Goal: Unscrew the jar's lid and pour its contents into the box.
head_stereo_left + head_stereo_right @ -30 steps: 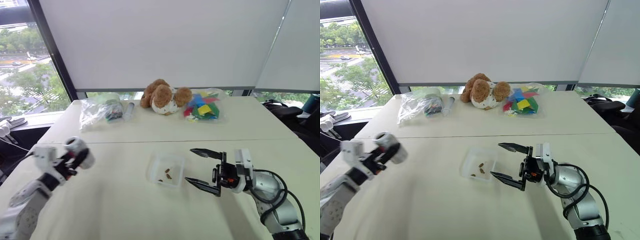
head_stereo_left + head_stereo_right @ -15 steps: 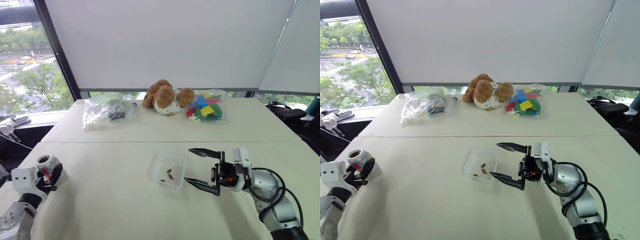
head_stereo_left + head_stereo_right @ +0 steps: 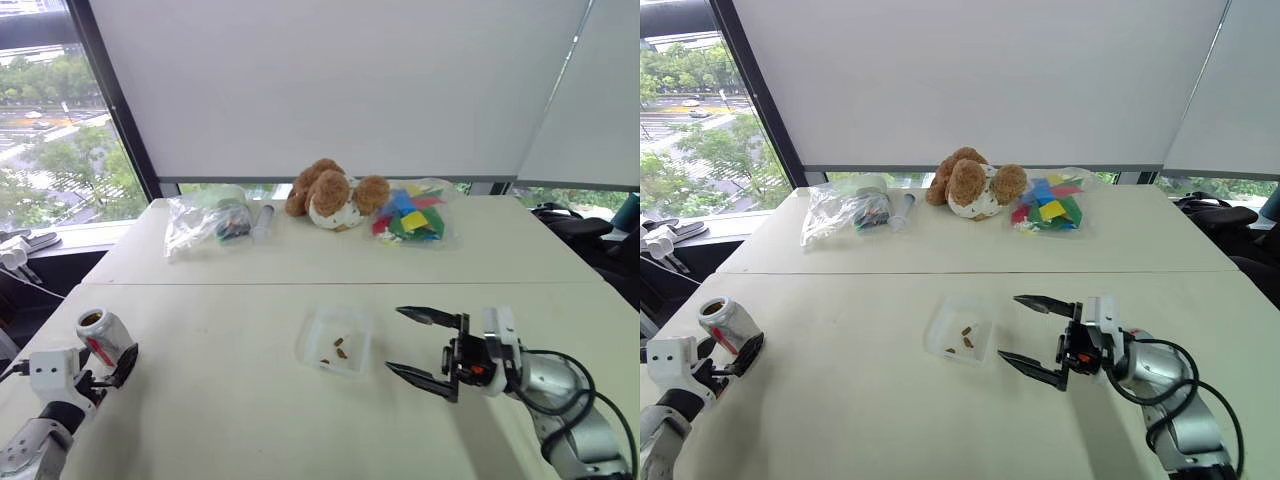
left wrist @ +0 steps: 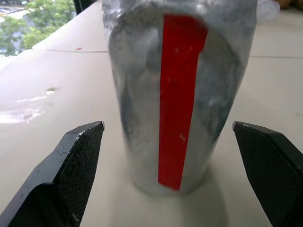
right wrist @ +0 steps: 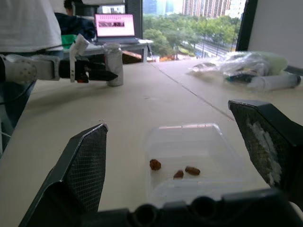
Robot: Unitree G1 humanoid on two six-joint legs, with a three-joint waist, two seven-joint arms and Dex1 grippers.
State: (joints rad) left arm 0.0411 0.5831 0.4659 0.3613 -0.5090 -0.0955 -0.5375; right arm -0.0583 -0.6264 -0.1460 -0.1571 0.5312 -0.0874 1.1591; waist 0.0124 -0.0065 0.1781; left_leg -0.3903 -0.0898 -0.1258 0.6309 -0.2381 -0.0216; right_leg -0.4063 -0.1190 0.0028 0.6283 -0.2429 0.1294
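The jar (image 3: pixel 100 336), silvery with a red stripe, stands upright and uncapped on the table's near left. My left gripper (image 4: pixel 166 126) is open, a finger (image 4: pixel 78 161) on each side of the jar (image 4: pixel 177 94) with a gap to it. The box (image 3: pixel 312 328), a clear shallow tray, lies mid-table with the contents (image 3: pixel 339 350), a few brown pieces, inside. My right gripper (image 3: pixel 397 340) is open and level, its tips just right of the box. The lid is out of view.
At the table's far side lie a brown teddy bear (image 3: pixel 332 195), a bag of colourful pieces (image 3: pixel 410 212), a bag of dark items (image 3: pixel 205 220) and a tube (image 3: pixel 262 218). Beyond the table's left edge stands a person (image 5: pixel 28 23) by a laptop (image 5: pixel 116 26).
My left gripper brought the jar down onto the table at the left and opened around it. My right gripper drew a little to the right, away from the box.
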